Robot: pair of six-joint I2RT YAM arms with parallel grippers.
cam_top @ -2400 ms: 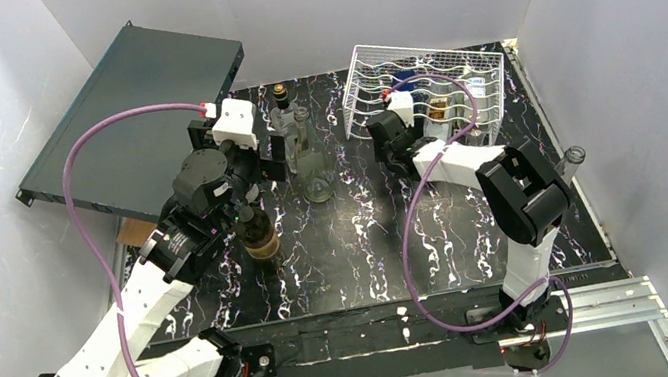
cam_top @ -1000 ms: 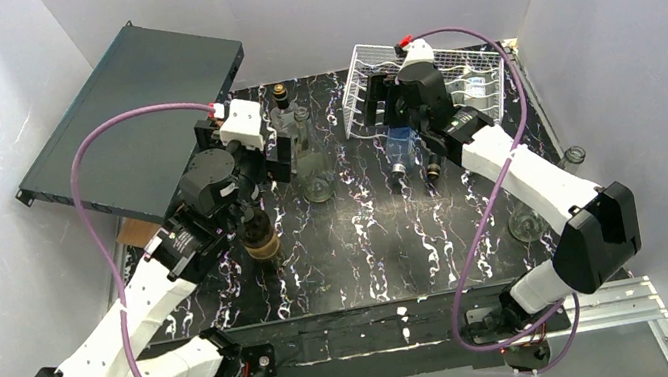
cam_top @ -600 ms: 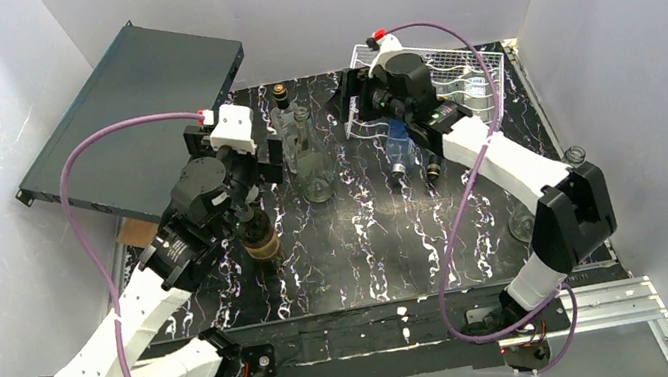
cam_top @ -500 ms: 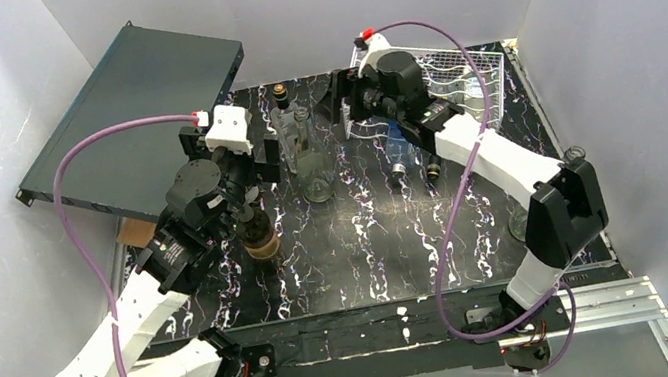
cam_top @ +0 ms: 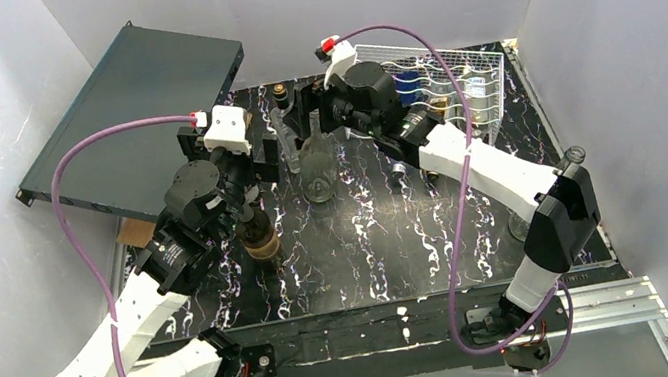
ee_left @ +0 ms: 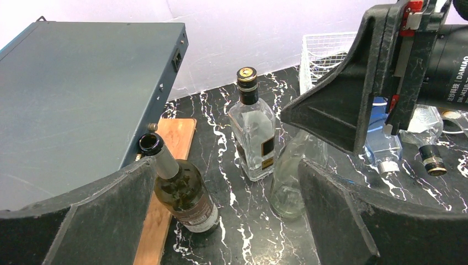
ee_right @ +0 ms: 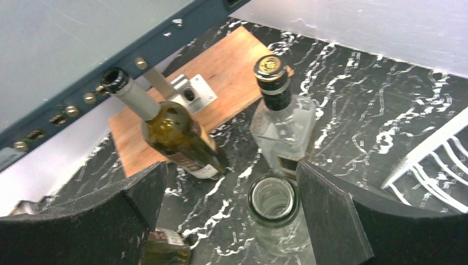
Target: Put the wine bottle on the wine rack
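Observation:
The white wire wine rack (cam_top: 454, 78) stands at the back right and holds several bottles; its corner shows in the left wrist view (ee_left: 325, 52). A dark green wine bottle (ee_left: 181, 190) with an open mouth stands by a wooden board, also in the right wrist view (ee_right: 168, 130). My right gripper (cam_top: 309, 117) is open, hovering over a clear open-mouthed bottle (ee_right: 272, 201) whose mouth lies by the right finger. My left gripper (cam_top: 264, 167) is open and empty, with the wine bottle by its left finger and the clear bottle (ee_left: 291, 176) by its right.
A square clear bottle with a gold cap (ee_left: 254, 132) stands behind the clear one. A dark bottle with a tan label (cam_top: 257, 233) stands by my left arm. Two bottles (cam_top: 396, 156) stick out at the front of the rack. A dark-teal case (cam_top: 137, 118) leans at the back left.
My right arm has swung left from the rack front to above the clear bottle near the table's back middle. My left arm has barely moved.

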